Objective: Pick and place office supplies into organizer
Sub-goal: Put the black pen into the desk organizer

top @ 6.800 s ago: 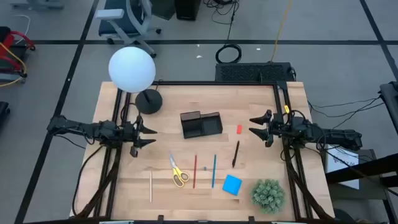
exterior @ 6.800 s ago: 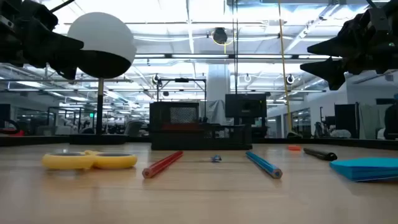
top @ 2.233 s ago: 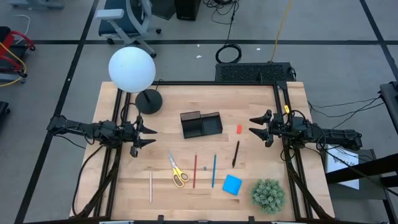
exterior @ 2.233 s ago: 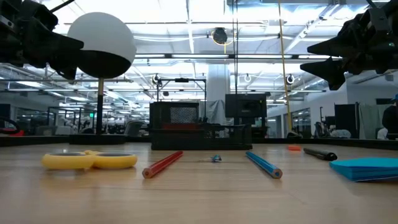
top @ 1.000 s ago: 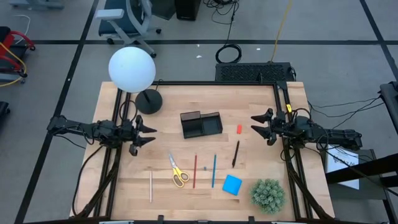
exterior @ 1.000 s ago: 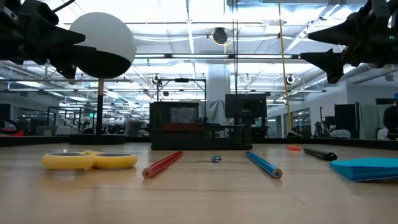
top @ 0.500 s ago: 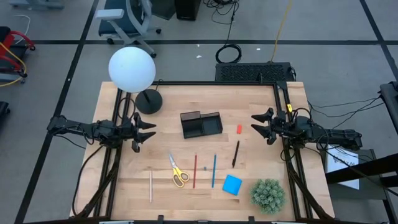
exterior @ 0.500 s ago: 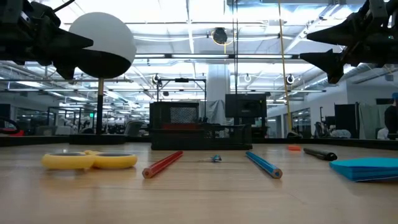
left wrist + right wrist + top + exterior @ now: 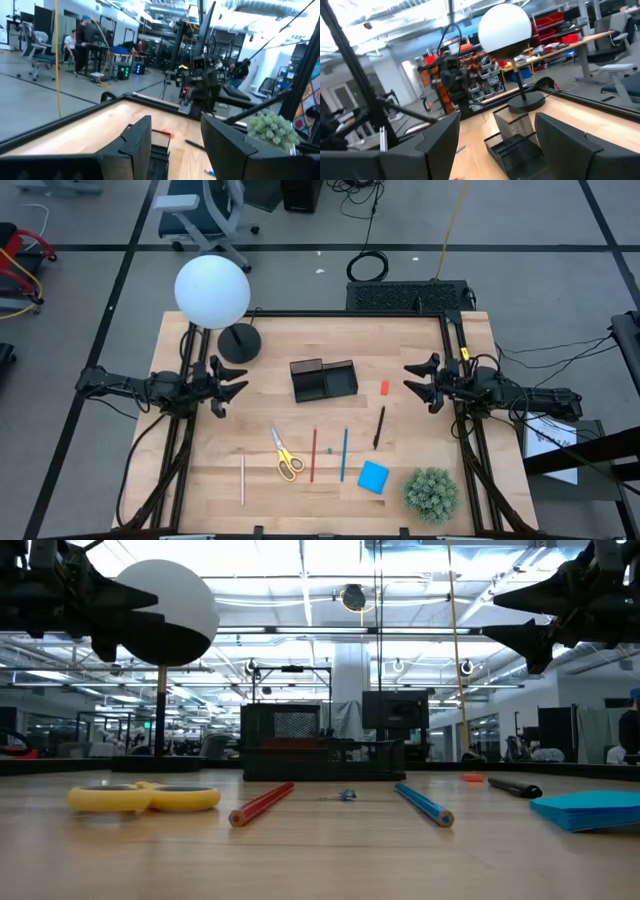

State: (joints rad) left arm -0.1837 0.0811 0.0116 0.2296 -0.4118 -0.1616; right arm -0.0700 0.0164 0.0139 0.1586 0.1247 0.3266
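Observation:
The black organizer [image 9: 323, 380] stands mid-table, with its left compartment taller. Near the front edge lie a pale wooden pencil [image 9: 242, 479], yellow-handled scissors [image 9: 287, 456], a red pencil [image 9: 313, 455], a blue pencil [image 9: 344, 454] and a blue notepad [image 9: 373, 476]. A black pen [image 9: 380, 426] and a small red eraser [image 9: 384, 388] lie right of the organizer. My left gripper [image 9: 240, 383] hovers open above the table, left of the organizer. My right gripper [image 9: 410, 379] hovers open to its right, beyond the eraser. Both point at the organizer [image 9: 512, 137].
A lamp with a white globe [image 9: 212, 290] and a round black base [image 9: 239, 342] stands at the far left, close behind my left gripper. A green spiky plant ball [image 9: 431, 492] sits at the near right corner. A black rail frames the table [image 9: 300, 330].
My left gripper has risen a little and shifted slightly toward the table's far edge, staying open. The supplies and the organizer lie as before.

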